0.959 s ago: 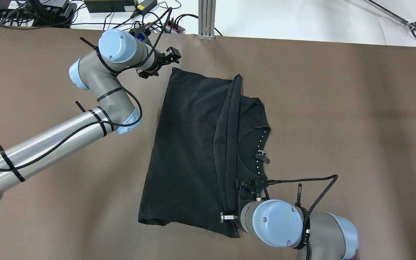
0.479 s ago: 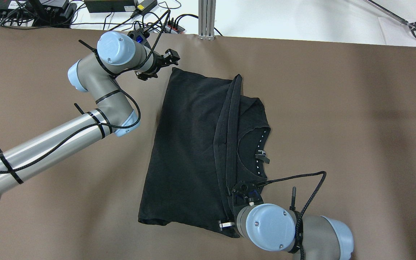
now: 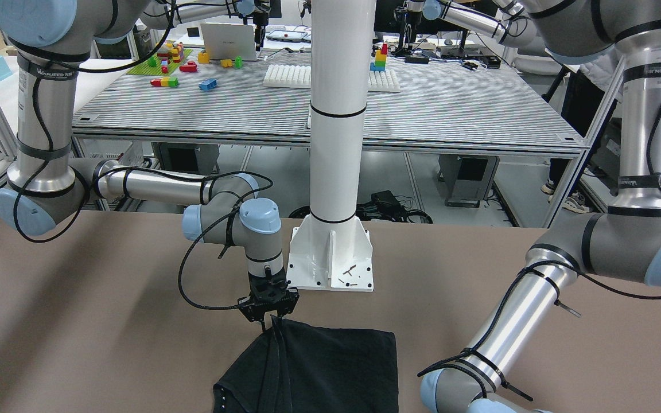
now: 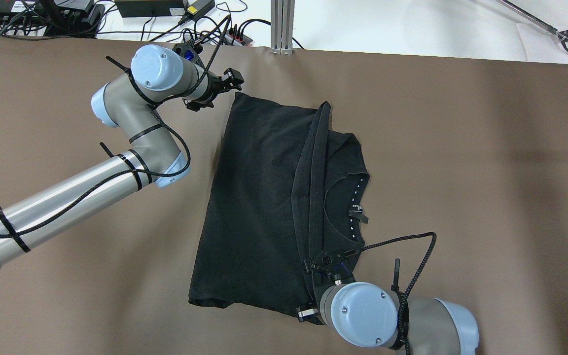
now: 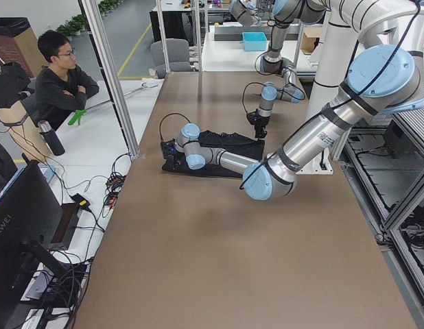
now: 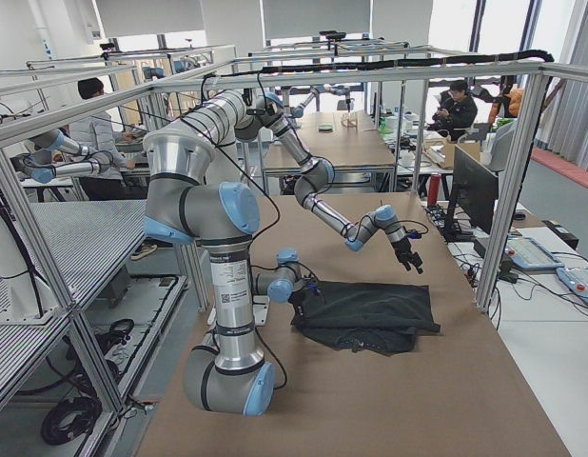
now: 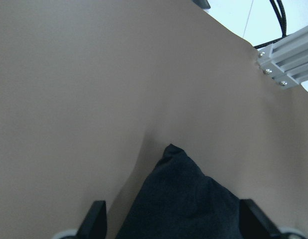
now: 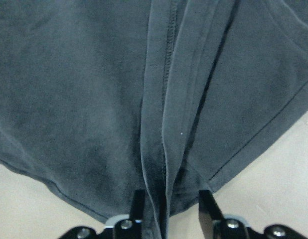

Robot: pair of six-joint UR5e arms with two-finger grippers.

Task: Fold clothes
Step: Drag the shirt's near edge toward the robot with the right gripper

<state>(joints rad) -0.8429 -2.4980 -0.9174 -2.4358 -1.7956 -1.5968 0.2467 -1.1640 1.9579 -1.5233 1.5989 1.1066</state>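
Observation:
A black T-shirt (image 4: 259, 197) lies folded on the brown table (image 4: 461, 148), a hem ridge running down its middle and the collar at the right. My left gripper (image 4: 216, 92) is open beside the shirt's far left corner. In the left wrist view (image 7: 171, 219) that corner (image 7: 184, 199) lies between the wide-apart fingers without touching them. My right gripper (image 8: 171, 201) is at the shirt's near edge, its fingers closing around the hem ridge (image 8: 164, 124). In the front view (image 3: 269, 314) the cloth (image 3: 319, 367) peaks up into it. In the overhead view its wrist hides it.
A white column base (image 3: 330, 258) stands at the robot's side of the table. Cables and a power strip (image 4: 234, 34) and an aluminium post (image 4: 282, 24) sit past the far edge. A seated person (image 5: 61, 82) is off the table's far side.
My left gripper has stayed almost still by the shirt's far corner. My right wrist has moved left and toward the robot along the near edge. The shirt's outline has barely changed.

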